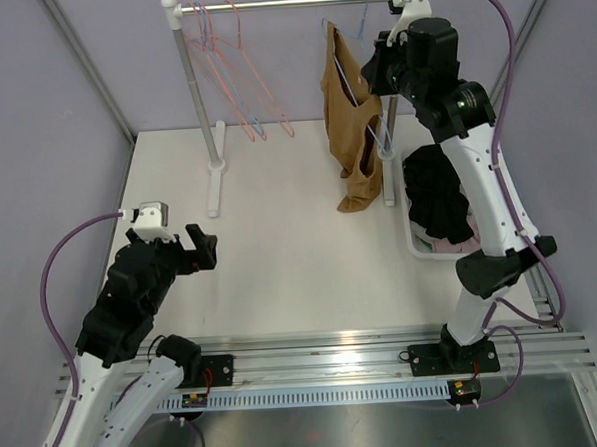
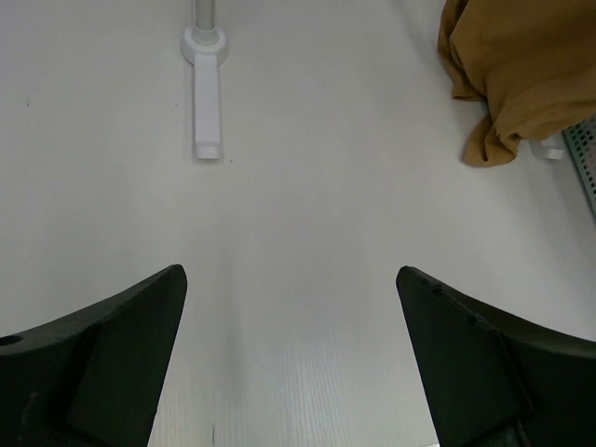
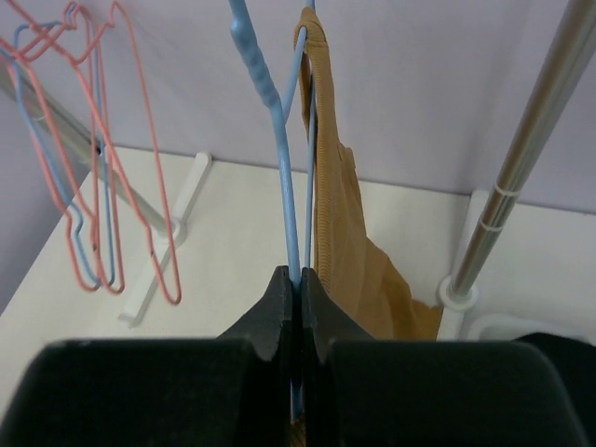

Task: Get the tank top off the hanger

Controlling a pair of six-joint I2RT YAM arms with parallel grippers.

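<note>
A mustard-brown tank top (image 1: 351,121) hangs from a blue hanger (image 1: 364,100) on the rail at the back right, its hem bunched on the table. In the right wrist view the tank top (image 3: 340,233) hangs by one strap beside the blue hanger (image 3: 284,186). My right gripper (image 1: 383,71) (image 3: 298,279) is shut on the blue hanger's wire, beside the cloth. My left gripper (image 1: 178,248) (image 2: 291,307) is open and empty, high over the table at the front left; the tank top's hem (image 2: 521,84) lies far ahead to its right.
Several pink and blue empty hangers (image 1: 233,77) (image 3: 102,168) hang at the rail's left end. The rack's white foot (image 1: 214,183) (image 2: 207,93) and right post (image 1: 392,128) (image 3: 521,177) stand on the table. A white basket (image 1: 420,239) of dark clothes sits at the right.
</note>
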